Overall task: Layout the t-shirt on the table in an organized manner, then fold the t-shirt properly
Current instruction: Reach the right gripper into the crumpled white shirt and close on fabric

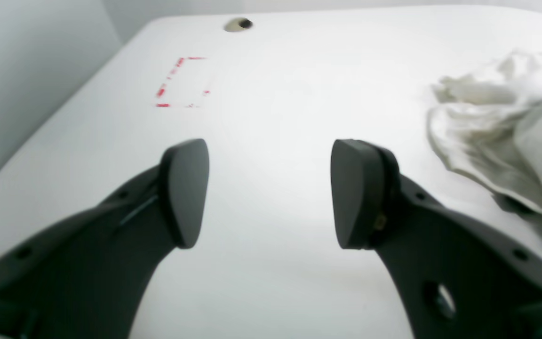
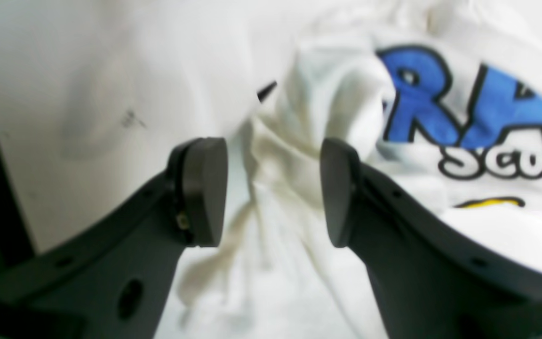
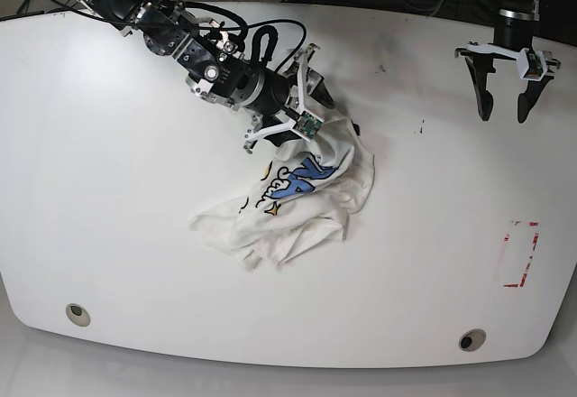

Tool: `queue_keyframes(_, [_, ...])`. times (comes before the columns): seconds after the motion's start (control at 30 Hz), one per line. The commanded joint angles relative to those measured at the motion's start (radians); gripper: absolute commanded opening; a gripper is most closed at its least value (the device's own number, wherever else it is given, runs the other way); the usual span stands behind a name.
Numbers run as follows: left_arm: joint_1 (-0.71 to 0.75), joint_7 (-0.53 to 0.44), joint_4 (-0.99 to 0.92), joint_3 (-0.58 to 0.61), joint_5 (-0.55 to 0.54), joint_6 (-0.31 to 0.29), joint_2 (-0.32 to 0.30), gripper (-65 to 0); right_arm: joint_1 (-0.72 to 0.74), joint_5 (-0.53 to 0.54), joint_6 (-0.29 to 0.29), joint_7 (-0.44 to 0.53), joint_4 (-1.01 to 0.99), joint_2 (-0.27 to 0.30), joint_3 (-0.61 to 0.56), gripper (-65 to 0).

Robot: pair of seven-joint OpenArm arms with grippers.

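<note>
the t-shirt lies crumpled near the middle of the table, printed letters partly showing. the right gripper hovers over a raised fold with jaws parted and nothing gripped; the left gripper hangs open and empty, well apart from the cloth. closing here risks pinching several bunched layers at once, so lifting would drag the heap instead of spreading it

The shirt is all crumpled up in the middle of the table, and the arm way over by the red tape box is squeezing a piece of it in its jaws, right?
Not quite. The t-shirt is crumpled mid-table, but the left gripper beyond the red tape outline holds nothing. The left wrist view shows its jaws open over bare tabletop.
</note>
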Motion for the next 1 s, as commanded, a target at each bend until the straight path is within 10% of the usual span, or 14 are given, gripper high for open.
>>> queue_keyframes(0.0, [0.004, -0.031, 0.016, -0.005, -0.011, 0.002, -0.01, -26.5, 0.023, -0.004, 0.002, 0.025, -0.002, -0.002, 0.005, -34.3])
queue_keyframes(0.97, [0.019, -0.031, 0.014, -0.005, -0.011, 0.002, -0.007, -26.5, 0.087, -0.002, 0.002, 0.027, -0.05, -0.02, 0.003, -34.3])
